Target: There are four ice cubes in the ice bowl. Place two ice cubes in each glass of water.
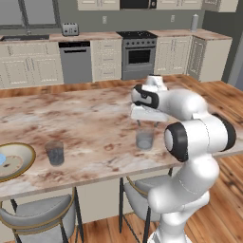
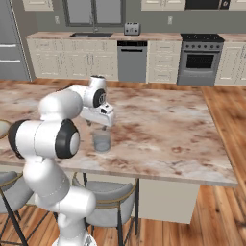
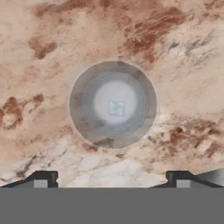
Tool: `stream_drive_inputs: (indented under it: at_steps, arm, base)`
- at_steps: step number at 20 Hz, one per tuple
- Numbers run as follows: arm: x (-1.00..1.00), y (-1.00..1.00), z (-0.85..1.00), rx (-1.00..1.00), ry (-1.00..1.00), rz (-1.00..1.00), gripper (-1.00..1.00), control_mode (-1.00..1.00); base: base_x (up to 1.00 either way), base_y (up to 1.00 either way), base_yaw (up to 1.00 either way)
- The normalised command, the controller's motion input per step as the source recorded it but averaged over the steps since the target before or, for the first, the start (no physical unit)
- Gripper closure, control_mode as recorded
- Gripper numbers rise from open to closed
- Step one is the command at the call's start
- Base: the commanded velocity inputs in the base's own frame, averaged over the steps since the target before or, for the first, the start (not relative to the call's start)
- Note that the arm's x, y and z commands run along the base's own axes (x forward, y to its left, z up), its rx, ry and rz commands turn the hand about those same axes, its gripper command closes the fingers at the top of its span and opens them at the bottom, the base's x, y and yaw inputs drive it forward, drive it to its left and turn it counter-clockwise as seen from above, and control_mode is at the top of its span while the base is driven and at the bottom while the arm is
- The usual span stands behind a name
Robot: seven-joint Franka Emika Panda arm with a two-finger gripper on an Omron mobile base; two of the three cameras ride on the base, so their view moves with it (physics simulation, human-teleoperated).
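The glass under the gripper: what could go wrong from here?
1. The gripper, jaws open, hovers just above the glass; a sideways swing might tip it.
2. One ice cube lies inside; miscounting could give an uneven split with the other glass.

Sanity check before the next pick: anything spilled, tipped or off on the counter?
Nothing stands out. Both glasses stand upright on the counter, no spill. One ice cube sits in the glass under the open gripper. The bowl sits at the counter's left edge.
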Motion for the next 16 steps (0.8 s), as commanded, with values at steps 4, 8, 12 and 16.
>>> stream_drive_inputs:
  at_steps: [4,8,12,16]
  arm:
    - [-1.0,0.69,0.0,0.0,0.0,0.1,-1.0,-1.0]
    - [-1.0,0.59,0.09,0.0,0.0,0.15,-1.0,-1.0]
    - [-0.89,0.23,0.41,0.0,-0.02,0.17,-1.0,-1.0]
    - [-0.08,0.01,0.08,0.0,-0.03,0.04,-1.0,-1.0]
  base:
    - [0.0,0.0,0.0]
    - [0.0,0.0,0.0]
    - [0.0,0.0,0.0]
    - [0.0,0.0,0.0]
